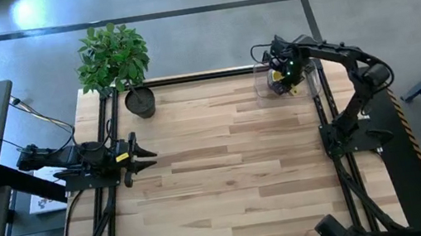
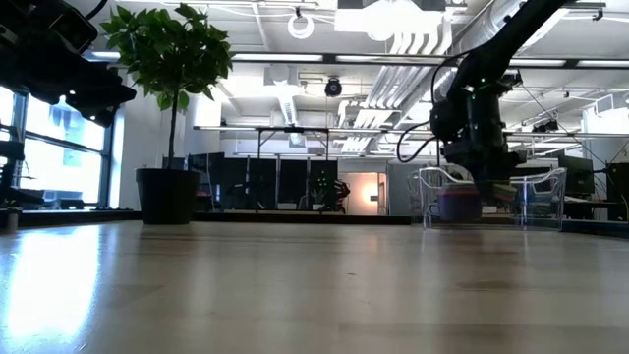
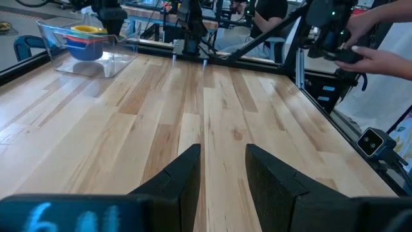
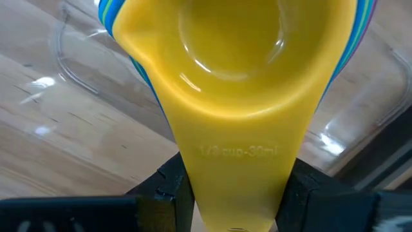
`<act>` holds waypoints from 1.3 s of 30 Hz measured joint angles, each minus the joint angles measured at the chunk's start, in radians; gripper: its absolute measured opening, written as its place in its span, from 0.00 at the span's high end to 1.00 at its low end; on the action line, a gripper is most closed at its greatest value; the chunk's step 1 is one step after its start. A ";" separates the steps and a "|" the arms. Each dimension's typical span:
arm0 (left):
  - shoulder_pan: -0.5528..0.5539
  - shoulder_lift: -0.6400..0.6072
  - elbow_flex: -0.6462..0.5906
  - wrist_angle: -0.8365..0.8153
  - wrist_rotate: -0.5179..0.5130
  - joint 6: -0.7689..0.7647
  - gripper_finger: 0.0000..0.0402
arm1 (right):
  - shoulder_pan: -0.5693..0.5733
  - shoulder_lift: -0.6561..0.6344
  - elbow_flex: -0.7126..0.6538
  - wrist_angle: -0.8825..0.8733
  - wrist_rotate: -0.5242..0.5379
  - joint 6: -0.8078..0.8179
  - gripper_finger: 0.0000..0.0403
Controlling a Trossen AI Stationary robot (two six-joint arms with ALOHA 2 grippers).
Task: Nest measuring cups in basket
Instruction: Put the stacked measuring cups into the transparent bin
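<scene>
The clear basket (image 1: 315,79) stands at the table's far right corner and holds a nested stack of measuring cups (image 3: 85,46); blue and red rims show. My right gripper (image 4: 238,193) hangs over the basket, pointing down, shut on the yellow measuring cup (image 4: 238,58). That cup lies over the stack, whose blue and teal rims (image 4: 138,58) peek out beneath it. My left gripper (image 3: 222,174) waits open at the table's left edge, well above the wood, with nothing between its fingers. My right gripper pinches the yellow cup's flat handle (image 4: 238,161) between its two fingers (image 4: 168,190), one on each long edge. The fingers come from above and point down. The bowl lies level, open side up, over the nested cups; whether it rests on them I cannot tell.
A potted plant in a black round pot (image 1: 139,102) stands at the table's far left. A person's hand (image 3: 380,59) holds a device beyond the table's near right corner. Bare wood (image 1: 234,165) stretches between the two arms.
</scene>
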State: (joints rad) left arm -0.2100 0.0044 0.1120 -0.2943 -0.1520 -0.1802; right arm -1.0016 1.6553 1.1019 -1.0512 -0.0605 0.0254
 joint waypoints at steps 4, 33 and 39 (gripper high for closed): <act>0.000 0.000 0.000 0.000 0.000 0.000 0.72 | 0.000 0.012 0.000 0.004 0.000 -0.001 0.67; 0.000 0.000 0.000 0.000 0.000 0.000 0.72 | -0.007 0.035 0.000 0.029 -0.017 0.055 0.58; 0.000 0.000 0.000 0.000 0.000 0.000 0.72 | -0.007 0.035 0.000 0.027 -0.011 0.048 0.48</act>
State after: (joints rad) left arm -0.2103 0.0044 0.1120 -0.2943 -0.1523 -0.1799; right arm -1.0084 1.6905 1.1019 -1.0242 -0.0719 0.0730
